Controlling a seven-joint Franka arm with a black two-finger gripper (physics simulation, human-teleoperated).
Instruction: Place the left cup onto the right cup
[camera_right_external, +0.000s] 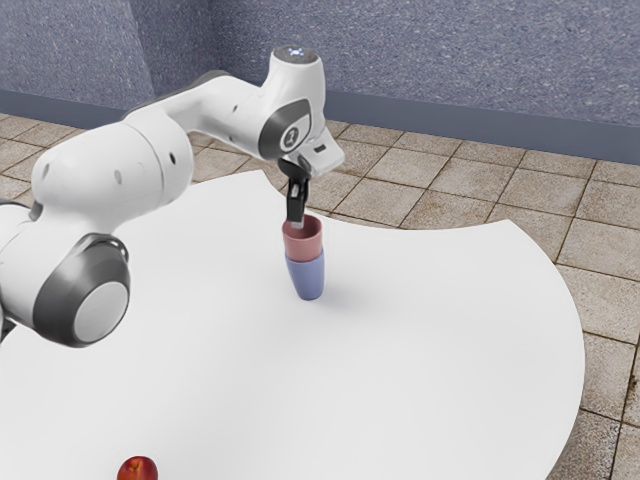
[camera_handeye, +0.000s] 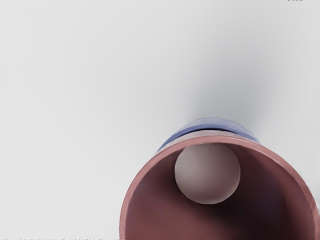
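At centre frame, the gripper (camera_right_external: 297, 222) meets the rim of the red cup (camera_right_external: 303, 243) nested in the blue cup (camera_right_external: 306, 278), its grip unreadable; a skewed lift-off could topple both.

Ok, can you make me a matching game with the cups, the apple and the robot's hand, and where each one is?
1. red cup
2. blue cup
3. apple
4. gripper

a. near the bottom of the outside view, away from the cups
b. at the red cup's rim
c. underneath, standing on the table
d. nested in the other cup

Pairs: 1-d, 2-c, 3-a, 4-b
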